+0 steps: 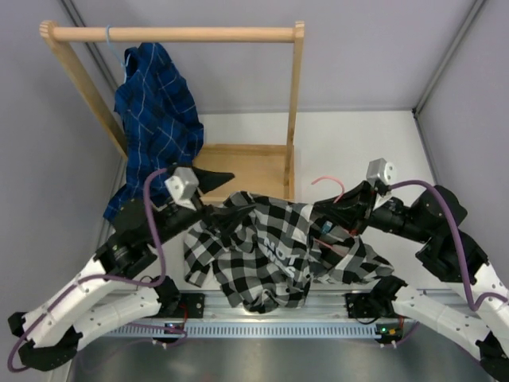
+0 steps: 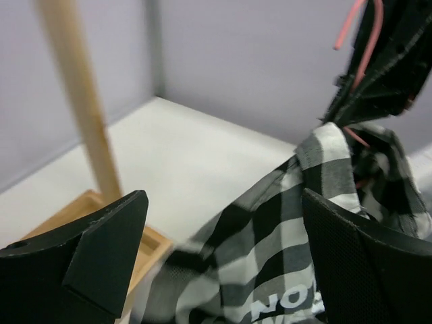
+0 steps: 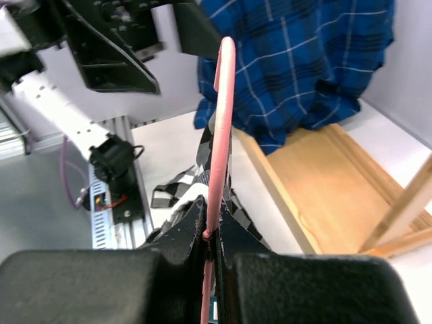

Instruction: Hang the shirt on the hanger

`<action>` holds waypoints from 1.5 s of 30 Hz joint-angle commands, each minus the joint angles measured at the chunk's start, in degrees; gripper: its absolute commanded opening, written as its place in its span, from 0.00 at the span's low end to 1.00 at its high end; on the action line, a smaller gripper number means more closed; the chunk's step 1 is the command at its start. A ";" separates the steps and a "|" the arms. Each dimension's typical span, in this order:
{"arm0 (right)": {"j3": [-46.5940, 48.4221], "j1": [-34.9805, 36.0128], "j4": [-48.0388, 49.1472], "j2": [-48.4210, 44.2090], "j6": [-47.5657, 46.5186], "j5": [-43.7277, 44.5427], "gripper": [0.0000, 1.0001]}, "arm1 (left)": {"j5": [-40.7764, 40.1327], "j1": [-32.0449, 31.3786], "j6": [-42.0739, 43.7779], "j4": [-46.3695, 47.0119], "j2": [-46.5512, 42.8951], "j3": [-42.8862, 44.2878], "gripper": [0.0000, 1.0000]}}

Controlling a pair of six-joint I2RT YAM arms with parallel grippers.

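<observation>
Clamping the hanger (image 3: 219,135) in my right gripper (image 3: 212,237); left gripper (image 2: 223,202) hangs mid-frame (fingers wide apart) over the shirt (image 1: 262,255).

grey walls (image 1: 382,48), white table (image 1: 358,143), wooden rack (image 1: 175,34) draped with a blue shirt (image 1: 155,103).

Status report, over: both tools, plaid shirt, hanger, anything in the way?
Left tool open at shirt. Right tool shut on hanger. Shirt crumpled, hanger partly buried in it. Blue shirt hangs on rack, apart.
</observation>
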 commanded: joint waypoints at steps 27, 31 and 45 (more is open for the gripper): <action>8.15 0.35 -4.49 -0.67 -1.41 16.07 0.00 | -59.13 0.44 -27.95 -0.03 -0.17 -21.94 0.00; 7.53 0.35 -4.49 -2.17 -1.50 15.65 0.00 | -56.80 1.76 -29.11 0.64 -1.67 -23.35 0.00; 9.81 0.35 -4.40 1.52 -1.85 13.80 0.00 | -32.92 1.67 -18.14 1.96 -3.50 -16.78 0.98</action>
